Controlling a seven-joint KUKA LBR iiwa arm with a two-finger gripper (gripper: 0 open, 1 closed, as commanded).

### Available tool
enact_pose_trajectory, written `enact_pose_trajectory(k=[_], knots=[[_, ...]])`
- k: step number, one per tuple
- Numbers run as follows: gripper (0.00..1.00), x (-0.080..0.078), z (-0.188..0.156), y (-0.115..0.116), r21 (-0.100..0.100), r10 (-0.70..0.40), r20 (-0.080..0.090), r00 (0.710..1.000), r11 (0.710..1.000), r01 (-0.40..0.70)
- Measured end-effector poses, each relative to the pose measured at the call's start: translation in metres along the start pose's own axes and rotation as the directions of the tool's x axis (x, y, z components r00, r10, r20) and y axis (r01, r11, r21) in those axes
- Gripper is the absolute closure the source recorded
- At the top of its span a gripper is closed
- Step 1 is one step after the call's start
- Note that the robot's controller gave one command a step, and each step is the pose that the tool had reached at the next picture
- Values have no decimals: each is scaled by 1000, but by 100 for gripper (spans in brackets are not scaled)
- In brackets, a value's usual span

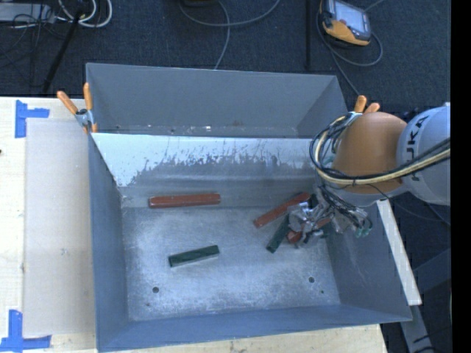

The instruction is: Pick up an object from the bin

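Bin [221, 109]: grey metal, 5 bars in it.
Pincer [307, 225]: low at the bin's 3 o'clock side; whether spread or pressed together, cannot tell.
Nearest bars: red-brown bar right under the pincer; slanted red-brown bar [282, 210] at the pincer's 10 o'clock and short dark green bar [277, 238] at its 8 o'clock, both just beside it.
Others: long red-brown bar [184, 200] and far dark green bar [193, 256], well apart toward 9 o'clock.

Dark green stick [277, 238], tilted, right side

a robotics lab: metal bin [221, 116], cables [243, 17] trailing over dark carpet [147, 43].
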State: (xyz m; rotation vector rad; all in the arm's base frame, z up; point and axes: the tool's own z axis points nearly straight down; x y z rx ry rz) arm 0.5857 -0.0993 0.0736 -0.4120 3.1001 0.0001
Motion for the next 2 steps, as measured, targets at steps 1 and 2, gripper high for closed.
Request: enact_pose_trajectory(k=[1, 2], knots=[[100, -3, -73, 1, 0, -79, -6, 997, 997, 79], [100, -10, -147, -2, 1, -69, -5, 998, 998, 69]])
